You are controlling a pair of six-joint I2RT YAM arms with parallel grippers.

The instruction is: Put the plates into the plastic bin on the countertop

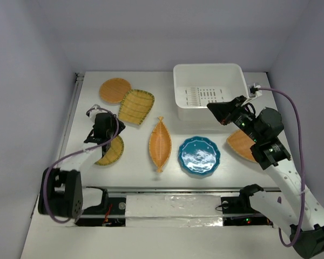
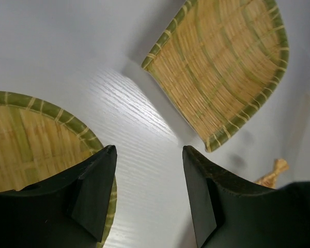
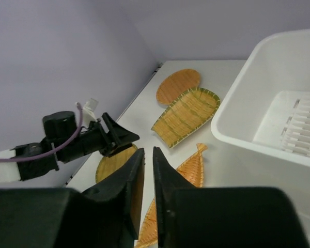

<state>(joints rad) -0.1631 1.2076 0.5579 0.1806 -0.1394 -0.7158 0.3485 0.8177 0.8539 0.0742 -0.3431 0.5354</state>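
Above the edge of the fan-shaped plate [image 1: 112, 154], the left gripper [image 2: 150, 155] hung with fingers parted, while the right gripper [image 3: 148, 151], pinched together on nothing, hovered beside the plastic bin [image 1: 208, 67].

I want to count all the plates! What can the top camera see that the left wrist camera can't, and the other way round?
Only the top view shows the white bin, the teal plate, the round orange plate and an orange plate half under the right arm. Only the left wrist view shows that the left pincer is open. Both show the squarish woven plate, the green-rimmed plate beside the left pincer, and the leaf-shaped plate, though the wrist view catches just its tip.
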